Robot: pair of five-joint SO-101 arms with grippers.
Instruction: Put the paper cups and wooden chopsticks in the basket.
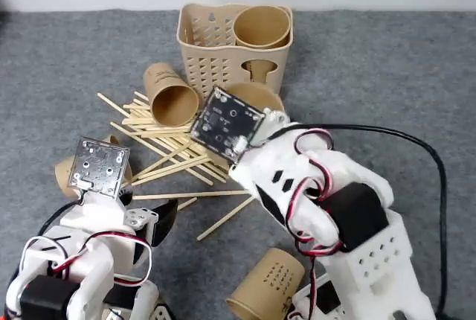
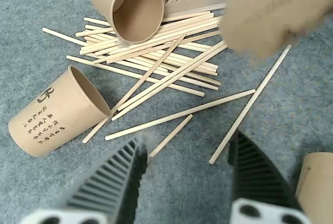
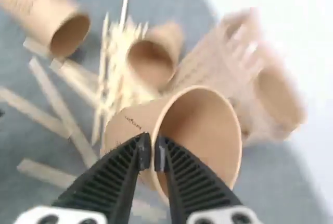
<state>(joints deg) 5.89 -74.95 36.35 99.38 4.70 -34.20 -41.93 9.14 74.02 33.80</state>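
My right gripper point(image 3: 152, 148) pinches by its rim a paper cup point(image 3: 203, 130) I judge light and crushable, just beside the basket point(image 1: 195, 59), while my left gripper point(image 2: 187, 145) hangs spread over chopsticks point(image 2: 156, 60) on the bench point(image 1: 387, 74).

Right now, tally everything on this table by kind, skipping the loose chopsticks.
Paper cups: 5 (one in the basket, one in the right claw, three lying on the table)
Basket: 1
Robot arms: 2
Total: 8
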